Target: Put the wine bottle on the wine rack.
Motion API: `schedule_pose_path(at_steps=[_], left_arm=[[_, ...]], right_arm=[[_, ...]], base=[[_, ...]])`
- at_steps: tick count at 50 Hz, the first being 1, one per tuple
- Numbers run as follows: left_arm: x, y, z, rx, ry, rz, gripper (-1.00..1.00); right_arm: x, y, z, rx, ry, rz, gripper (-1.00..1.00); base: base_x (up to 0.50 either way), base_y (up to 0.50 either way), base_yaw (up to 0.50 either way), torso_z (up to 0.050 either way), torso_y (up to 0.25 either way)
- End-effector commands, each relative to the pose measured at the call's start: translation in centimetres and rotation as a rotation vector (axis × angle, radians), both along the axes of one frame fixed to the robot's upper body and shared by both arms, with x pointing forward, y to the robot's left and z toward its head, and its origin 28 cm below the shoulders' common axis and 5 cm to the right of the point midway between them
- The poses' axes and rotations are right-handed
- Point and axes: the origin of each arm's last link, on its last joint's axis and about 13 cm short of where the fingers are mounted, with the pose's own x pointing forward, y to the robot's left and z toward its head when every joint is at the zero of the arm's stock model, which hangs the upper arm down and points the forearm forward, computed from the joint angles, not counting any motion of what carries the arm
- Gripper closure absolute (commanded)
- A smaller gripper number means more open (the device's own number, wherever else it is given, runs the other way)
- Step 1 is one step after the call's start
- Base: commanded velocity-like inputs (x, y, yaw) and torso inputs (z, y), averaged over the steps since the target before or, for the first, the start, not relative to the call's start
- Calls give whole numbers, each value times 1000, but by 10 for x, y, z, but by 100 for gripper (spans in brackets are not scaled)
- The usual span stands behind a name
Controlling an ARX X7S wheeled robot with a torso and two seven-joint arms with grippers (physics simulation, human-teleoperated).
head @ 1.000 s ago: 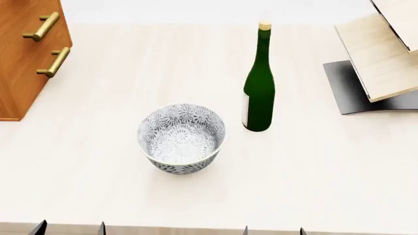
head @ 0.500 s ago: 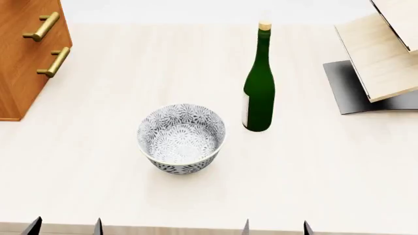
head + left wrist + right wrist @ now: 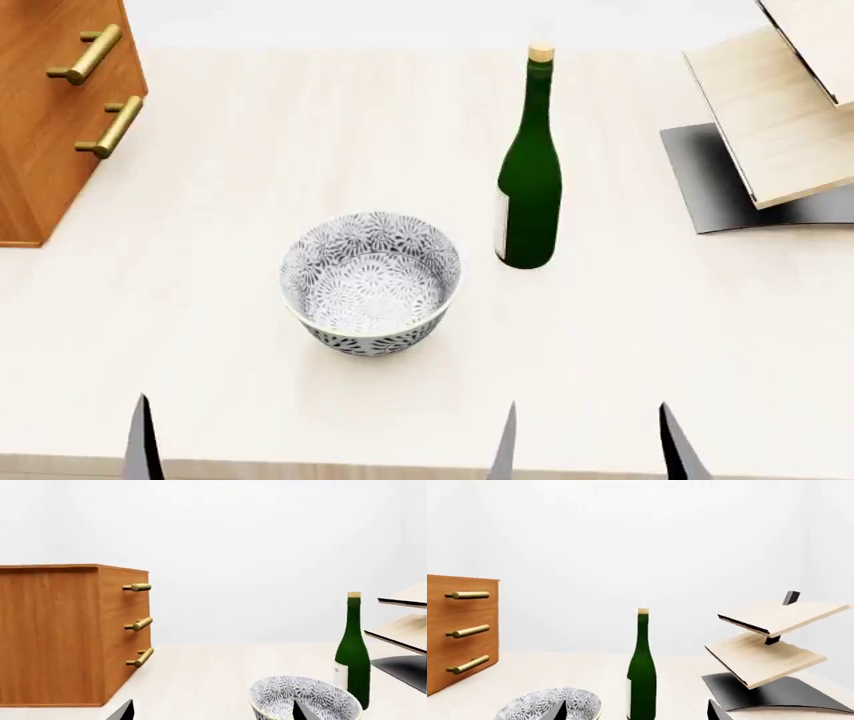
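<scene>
Head view shows the bottle (image 3: 529,170) standing upright on the pale tabletop (image 3: 641,330), corked, well apart from both grippers. The rack (image 3: 781,120) sits at the far right edge of that view, its two slanted wood panels holding nothing; the bottle is near it but not touching. Just beside the bottle, toward the robot and its left, stands a patterned bowl (image 3: 371,282); nothing lies inside it. A brown cabinet (image 3: 54,110) with brass handles stands at the far left, its drawers closed.

Only dark fingertips show at the near edge of the tabletop. The right gripper (image 3: 587,445) has its two fingers spread wide, clamped on nothing. Of the left gripper, the head view shows one finger (image 3: 140,445) only, but the left wrist view shows the left gripper (image 3: 210,712) with both tips set far apart, the bowl between and beyond them. The right wrist view shows the bottle straight ahead between the right gripper's tips.
</scene>
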Motion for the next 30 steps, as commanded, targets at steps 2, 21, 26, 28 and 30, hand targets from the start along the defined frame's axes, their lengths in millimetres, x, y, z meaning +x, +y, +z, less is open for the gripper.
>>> schedule_pose_path(at_steps=[2,21,26,28,30], left_arm=[[-16,0,23,5,-141,28,-100],[-30,-1,35,34,-344,53,-100],[-34,-1,38,35,-390,61,-100],[-34,-1,38,39,-394,63,-100],[-34,-1,37,37,-394,62,-100]], right_arm=[[-16,1,21,15,-143,18,-100],[-28,-1,35,30,-415,-36,-100],[-29,0,35,22,-421,-29,-100],[-30,0,35,19,-429,-30,-100],[-30,0,35,19,-429,-26,-100]], base=[[0,0,0,0,0],[0,0,0,0,0],[0,0,0,0,0],[0,0,0,0,0],[0,0,0,0,0]])
